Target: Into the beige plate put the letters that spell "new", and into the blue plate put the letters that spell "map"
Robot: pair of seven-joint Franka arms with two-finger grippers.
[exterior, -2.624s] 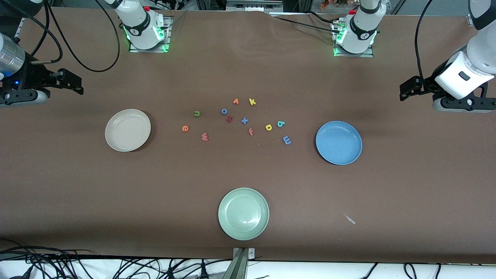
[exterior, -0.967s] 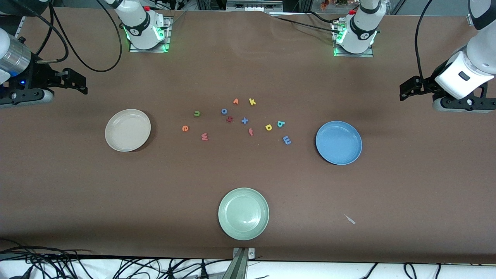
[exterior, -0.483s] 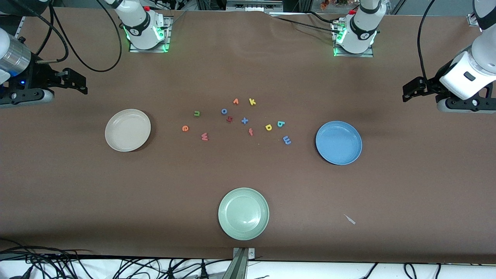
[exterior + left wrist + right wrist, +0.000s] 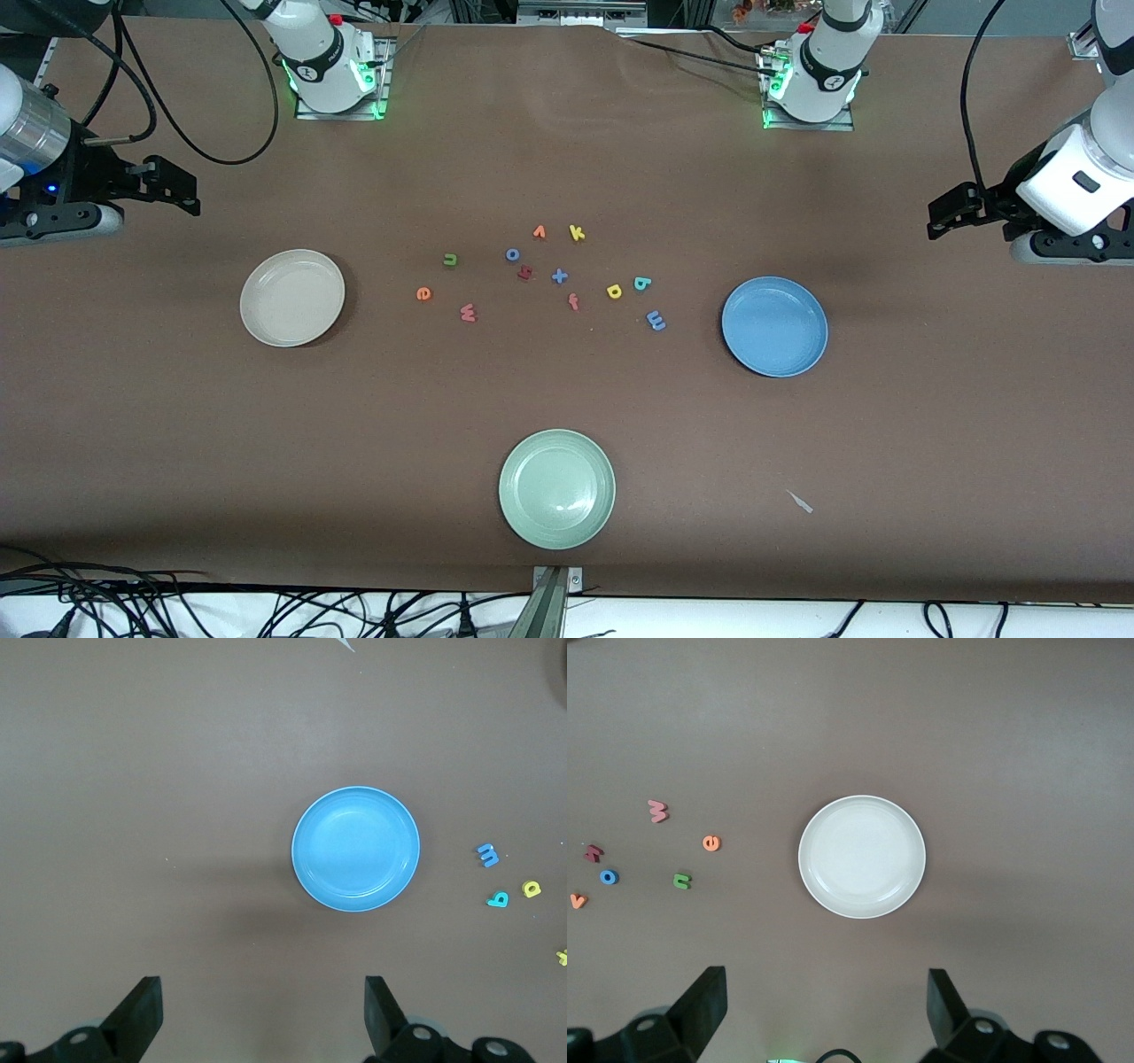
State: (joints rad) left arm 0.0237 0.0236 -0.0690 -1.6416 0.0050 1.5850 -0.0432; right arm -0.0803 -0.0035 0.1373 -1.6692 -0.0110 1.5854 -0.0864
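The beige plate [image 4: 292, 298] [image 4: 862, 857] lies toward the right arm's end of the table and holds nothing. The blue plate [image 4: 774, 326] [image 4: 356, 849] lies toward the left arm's end, also bare. Between them lie the green n [image 4: 450, 260] [image 4: 682, 879], orange e [image 4: 423, 293] [image 4: 710, 842], pinkish w [image 4: 468, 312] [image 4: 657, 811], blue m [image 4: 656, 320] [image 4: 487, 854], yellow a [image 4: 614, 291] [image 4: 531, 889] and teal p [image 4: 642, 283] [image 4: 498, 899]. My left gripper [image 4: 943, 213] [image 4: 263, 1010] hangs open over bare table near its end. My right gripper [image 4: 182, 188] [image 4: 824, 1005] hangs open near the other end.
Other letters sit in the same cluster: orange v [image 4: 539, 232], yellow k [image 4: 577, 233], blue o [image 4: 512, 254], blue x [image 4: 559, 276], red f [image 4: 573, 302] and a dark red one [image 4: 524, 273]. A pale green plate [image 4: 556, 488] lies nearest the front camera. A small white scrap [image 4: 800, 501] lies beside it.
The left arm has drifted outward toward its end of the table. The right arm shifted slightly early on and has since stayed still. Letters and plates have not moved.
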